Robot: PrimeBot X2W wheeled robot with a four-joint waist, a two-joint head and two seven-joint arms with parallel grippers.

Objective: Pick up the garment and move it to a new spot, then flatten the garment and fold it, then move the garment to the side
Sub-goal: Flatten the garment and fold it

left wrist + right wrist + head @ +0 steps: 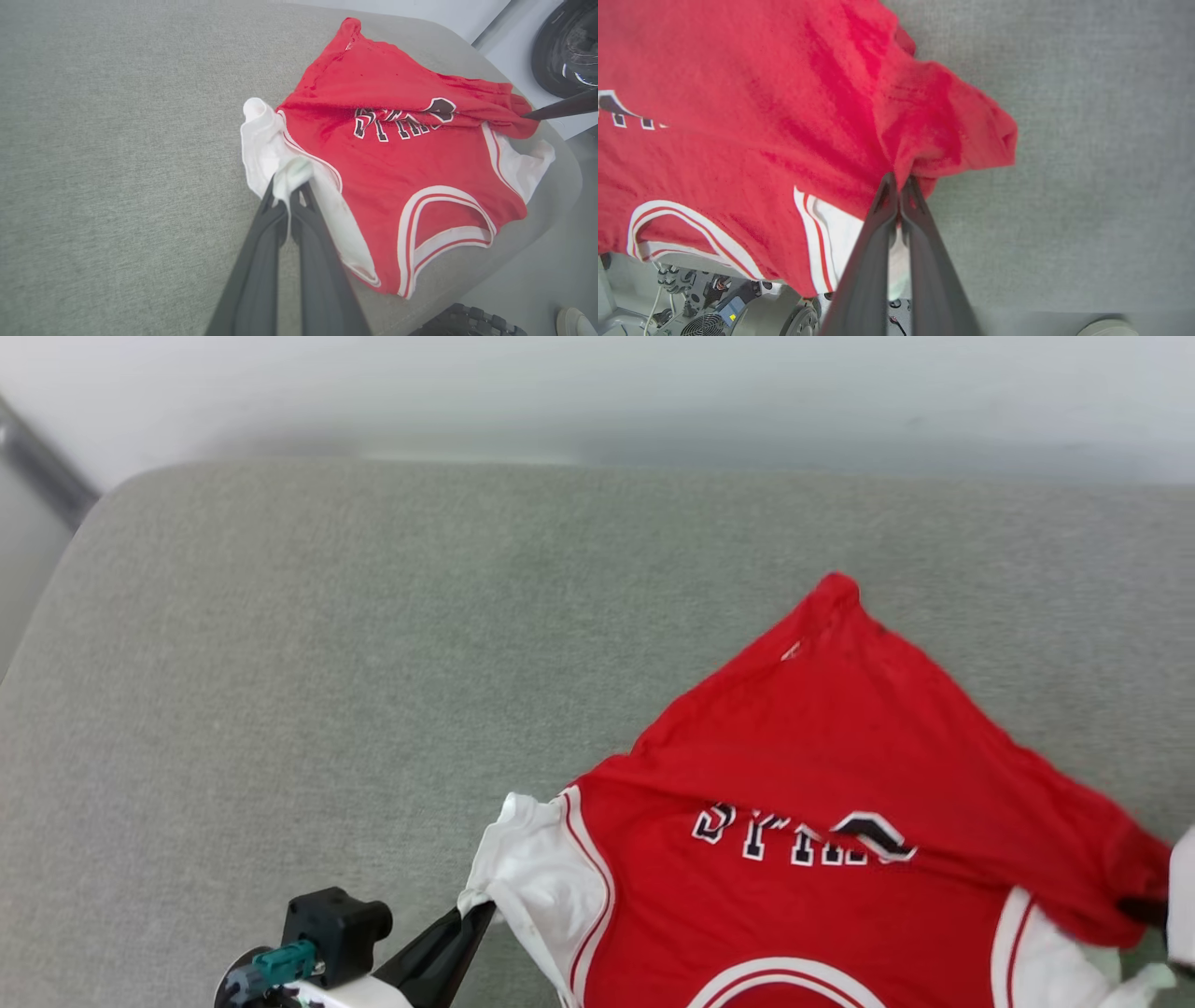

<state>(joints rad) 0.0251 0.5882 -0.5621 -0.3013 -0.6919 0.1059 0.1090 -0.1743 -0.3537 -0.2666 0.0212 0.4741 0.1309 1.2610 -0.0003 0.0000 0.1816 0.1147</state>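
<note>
L gripper [286, 186] nips white slv [259, 140] | R gripper [899, 182] nips red edge | garment [822, 747] on grey cushion [373, 616]

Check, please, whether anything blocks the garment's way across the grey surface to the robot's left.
Nothing visible does. The left gripper pinches the garment's white sleeve, the right gripper its red cloth; the grey surface lies bare.

Left claw [286, 191]: long dark tapered fingers [259, 266]; black wrist block [334, 919], teal connector [285, 961].
</note>
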